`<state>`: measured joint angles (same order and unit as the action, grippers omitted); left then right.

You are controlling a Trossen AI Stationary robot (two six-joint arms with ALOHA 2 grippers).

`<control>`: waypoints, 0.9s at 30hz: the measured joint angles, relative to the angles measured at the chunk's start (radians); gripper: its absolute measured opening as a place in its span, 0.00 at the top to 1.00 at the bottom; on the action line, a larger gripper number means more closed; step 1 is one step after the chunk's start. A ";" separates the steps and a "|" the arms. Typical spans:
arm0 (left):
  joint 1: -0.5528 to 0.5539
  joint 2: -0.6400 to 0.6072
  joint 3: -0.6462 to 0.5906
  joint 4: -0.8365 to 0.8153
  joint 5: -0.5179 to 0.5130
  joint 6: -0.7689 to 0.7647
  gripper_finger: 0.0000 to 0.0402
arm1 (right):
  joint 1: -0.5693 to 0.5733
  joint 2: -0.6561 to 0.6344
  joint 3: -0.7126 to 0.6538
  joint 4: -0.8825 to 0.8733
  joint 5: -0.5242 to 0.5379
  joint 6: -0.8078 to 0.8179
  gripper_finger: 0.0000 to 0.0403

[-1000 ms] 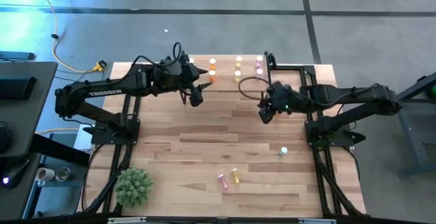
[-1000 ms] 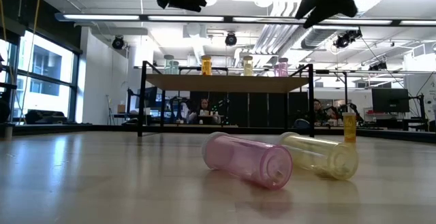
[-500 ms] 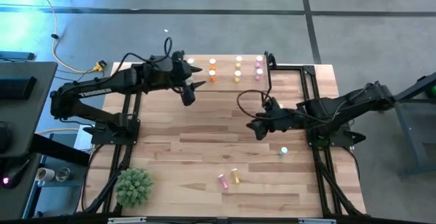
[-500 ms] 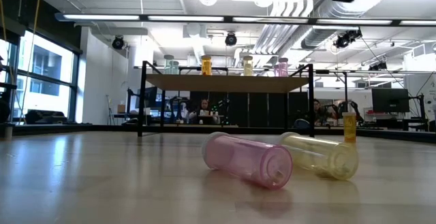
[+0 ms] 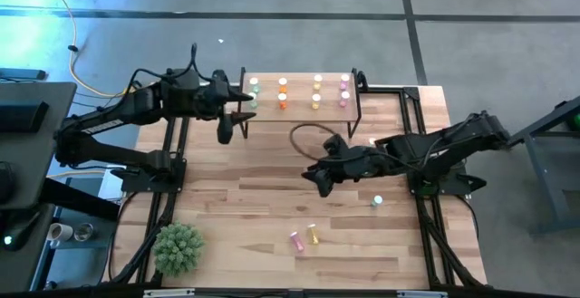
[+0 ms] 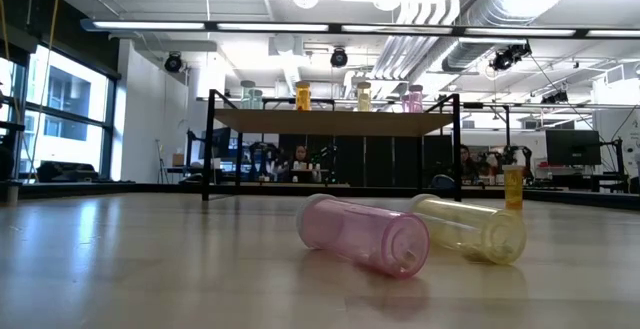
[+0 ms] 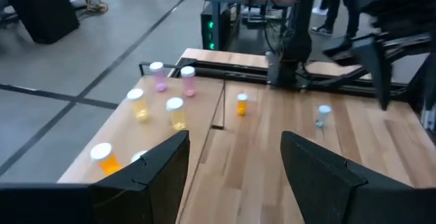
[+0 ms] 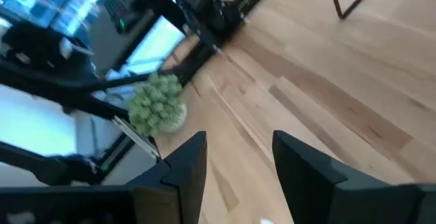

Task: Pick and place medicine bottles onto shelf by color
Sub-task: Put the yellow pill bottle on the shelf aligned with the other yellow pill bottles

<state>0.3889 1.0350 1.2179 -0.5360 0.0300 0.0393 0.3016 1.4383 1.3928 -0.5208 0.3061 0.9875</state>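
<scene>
The shelf point(image 5: 299, 91) stands at the table's far edge on thin black legs, with several green, orange, yellow and pink bottles upright on it. A pink bottle point(image 5: 296, 240) and a yellow bottle point(image 5: 313, 235) lie on their sides side by side near the table's near edge; they also show in the low view point(image 6: 365, 234) point(image 6: 470, 227). A green bottle point(image 5: 377, 201) stands upright to their right. My left gripper point(image 5: 227, 137) is open and empty beside the shelf's left end. My right gripper point(image 5: 314, 178) is open and empty over the table's middle.
A green artificial plant point(image 5: 178, 248) sits at the table's near left corner. Black arm frames run along both table sides. An orange bottle point(image 7: 242, 105) stands on the table by the shelf's right end. Bare wood lies between the shelf and the lying bottles.
My left gripper has drawn back toward the table's left edge, away from the shelf. My right gripper has gone toward the table's near edge and left, to over the table's middle. Both have left the top of the low view. No bottle has moved.
</scene>
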 joint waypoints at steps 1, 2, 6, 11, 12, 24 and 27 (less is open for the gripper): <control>0.000 -0.004 0.000 -0.006 -0.004 0.006 0.46 | 0.006 0.024 0.040 -0.044 -0.001 0.005 0.61; 0.000 -0.008 0.000 -0.008 -0.005 0.007 0.46 | 0.013 0.049 0.081 -0.095 -0.003 0.022 0.61; 0.000 -0.016 0.000 -0.044 -0.005 0.015 0.46 | 0.047 0.151 0.232 -0.288 -0.011 0.089 0.61; 0.000 -0.016 0.000 -0.081 -0.008 0.017 0.46 | 0.083 0.275 0.352 -0.490 -0.083 0.194 0.61; 0.000 -0.016 0.000 -0.084 -0.008 0.017 0.46 | 0.088 0.296 0.361 -0.520 -0.110 0.214 0.61; 0.000 -0.030 0.000 -0.089 -0.008 0.025 0.46 | 0.119 0.443 0.326 -0.587 -0.282 0.408 0.54; 0.000 -0.036 0.000 -0.088 -0.008 0.025 0.46 | 0.120 0.472 0.326 -0.578 -0.300 0.410 0.48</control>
<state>0.3885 0.9993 1.2175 -0.6243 0.0219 0.0643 0.4218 1.9105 1.7191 -1.0987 0.0064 1.3972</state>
